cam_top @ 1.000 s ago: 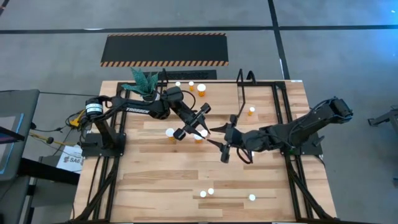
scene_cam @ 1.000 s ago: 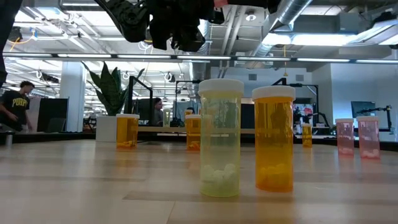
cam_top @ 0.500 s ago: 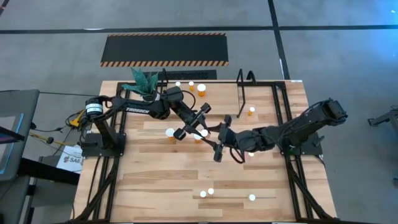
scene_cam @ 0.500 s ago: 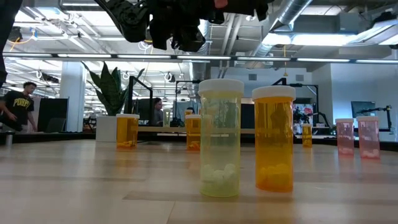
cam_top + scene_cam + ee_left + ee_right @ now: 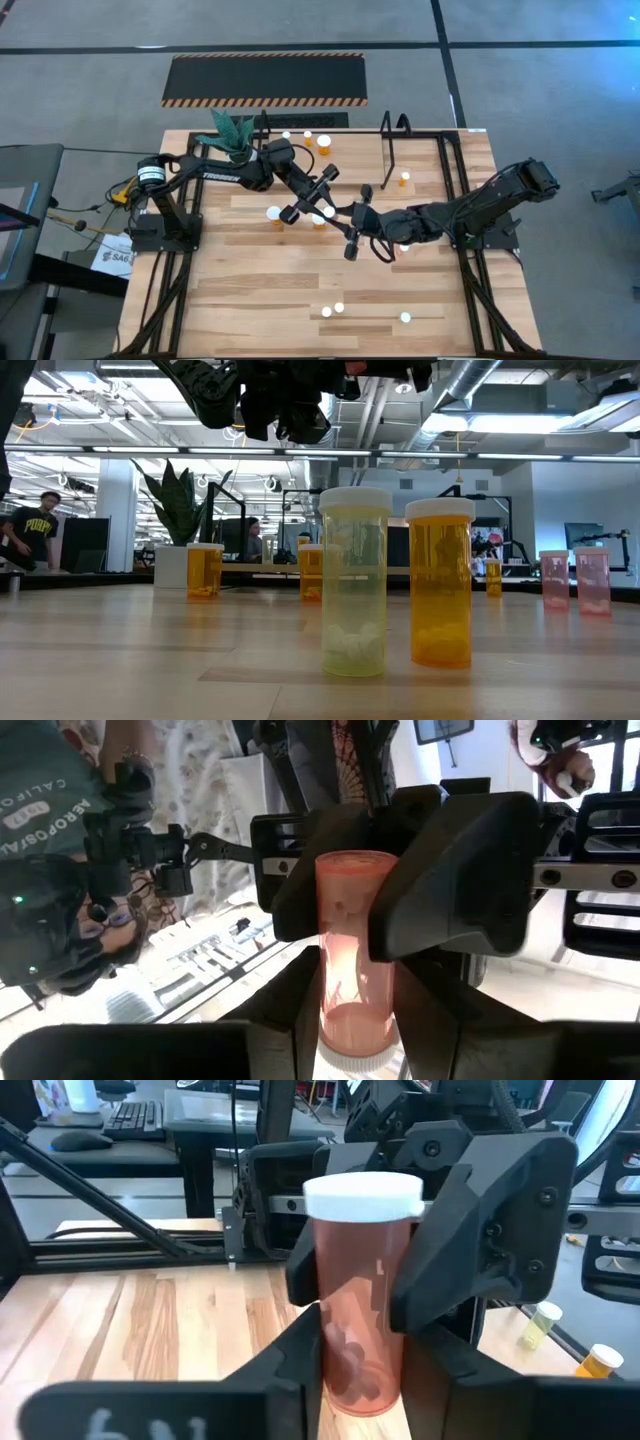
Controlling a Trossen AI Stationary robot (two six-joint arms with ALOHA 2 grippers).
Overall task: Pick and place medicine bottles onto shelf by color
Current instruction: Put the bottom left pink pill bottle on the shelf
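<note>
Mid-counter, above the wood, the left hand (image 5: 310,198) and the right hand (image 5: 352,228) are both clamped on one pink bottle (image 5: 360,1305). It looks like a handover: the left should let go only once the right's grip holds firm.

A green leafy plant in a white pot (image 5: 232,131) stands near the far left corner of the light wooden plank table (image 5: 250,290). Beyond the table's far edge, a black mat with orange hazard-striped borders (image 5: 264,79) lies on the grey floor (image 5: 540,80). A white printed paper sheet (image 5: 112,255) lies just off the left edge. A person in a dark shirt (image 5: 25,530) is in the office behind.
</note>
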